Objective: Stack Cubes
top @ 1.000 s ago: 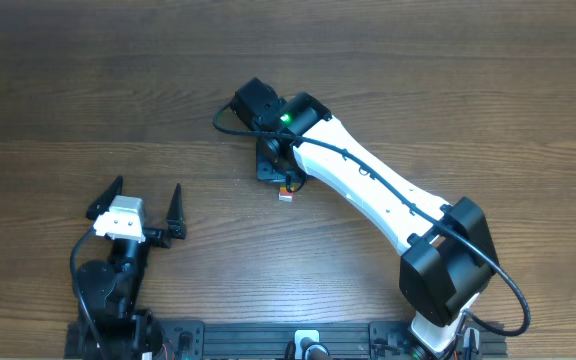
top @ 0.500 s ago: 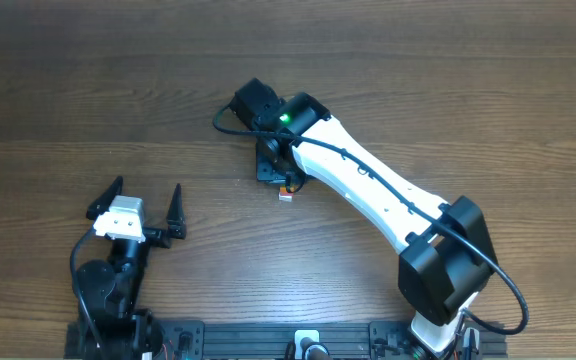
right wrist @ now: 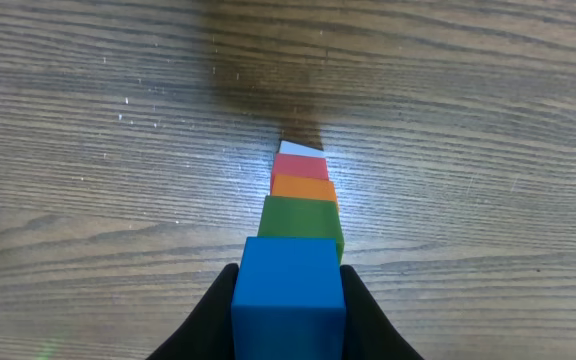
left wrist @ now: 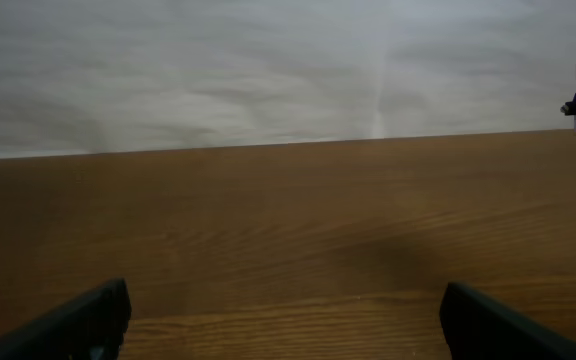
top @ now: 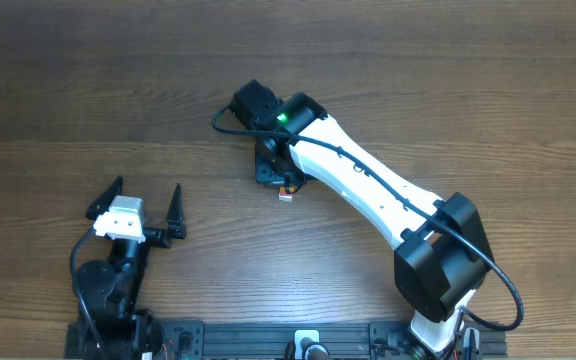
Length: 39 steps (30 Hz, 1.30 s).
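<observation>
In the right wrist view a stack of cubes rises from the table: a white cube (right wrist: 300, 149) at the bottom, then red (right wrist: 300, 166), orange (right wrist: 303, 187), green (right wrist: 302, 227), and a blue cube (right wrist: 289, 292) on top. My right gripper (right wrist: 288, 318) is shut on the blue cube, one black finger on each side. In the top view the right gripper (top: 273, 165) hangs over the table's middle, with the stack's base (top: 286, 194) peeking out beside it. My left gripper (top: 148, 204) stands open near the front left, holding nothing.
Bare brown wooden table (top: 448, 110) lies all around the stack. A white wall (left wrist: 268, 70) rises behind the table's far edge in the left wrist view.
</observation>
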Motion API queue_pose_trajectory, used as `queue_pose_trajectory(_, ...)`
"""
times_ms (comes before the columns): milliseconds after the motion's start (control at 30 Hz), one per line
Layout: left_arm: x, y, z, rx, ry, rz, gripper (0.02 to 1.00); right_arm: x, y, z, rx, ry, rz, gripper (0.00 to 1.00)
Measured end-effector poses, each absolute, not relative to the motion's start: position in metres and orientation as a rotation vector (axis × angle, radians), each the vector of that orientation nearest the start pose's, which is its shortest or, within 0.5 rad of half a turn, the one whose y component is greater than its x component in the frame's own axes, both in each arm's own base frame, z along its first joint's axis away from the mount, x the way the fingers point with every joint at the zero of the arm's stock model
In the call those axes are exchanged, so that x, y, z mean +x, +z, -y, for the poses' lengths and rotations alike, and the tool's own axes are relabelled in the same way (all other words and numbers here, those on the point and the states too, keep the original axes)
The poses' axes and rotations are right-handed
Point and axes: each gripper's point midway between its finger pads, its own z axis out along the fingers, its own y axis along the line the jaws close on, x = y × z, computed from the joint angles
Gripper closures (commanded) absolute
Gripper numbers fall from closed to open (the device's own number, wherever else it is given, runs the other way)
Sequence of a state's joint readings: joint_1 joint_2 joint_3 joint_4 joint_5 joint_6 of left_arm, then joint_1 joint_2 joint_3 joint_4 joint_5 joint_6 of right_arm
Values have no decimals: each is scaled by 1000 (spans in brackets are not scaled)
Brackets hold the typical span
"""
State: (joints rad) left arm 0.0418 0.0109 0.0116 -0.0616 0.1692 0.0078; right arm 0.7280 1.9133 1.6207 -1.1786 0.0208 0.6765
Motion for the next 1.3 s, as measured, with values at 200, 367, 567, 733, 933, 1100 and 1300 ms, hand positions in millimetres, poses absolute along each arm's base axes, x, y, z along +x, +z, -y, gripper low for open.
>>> queue_pose_trajectory(200, 245, 162, 19, 102, -100, -1628, 20, 290, 104, -254, -77, 74, -3051, 774)
queue_pose_trajectory(367, 245, 162, 19, 102, -100, -1628, 18, 289, 101, -254, -85, 69, -3058, 310)
queue_pose_trajectory(567, 245, 162, 19, 102, -100, -1628, 18, 289, 98, -254, -88, 61, -3065, 9)
queue_pose_trajectory(733, 245, 162, 19, 102, -100, -1628, 20, 289, 98, -254, -83, 63, -3065, 9)
queue_pose_trajectory(933, 245, 162, 19, 102, -100, -1628, 18, 297, 100, -260, -111, 98, -3033, 7)
queue_pose_trajectory(1100, 245, 162, 19, 102, -100, -1628, 20, 315, 125, -272, -192, 163, -2942, 9)
queue_pose_trajectory(1300, 245, 162, 19, 102, -100, -1628, 20, 361, 169, -247, -191, 194, -2742, 9)
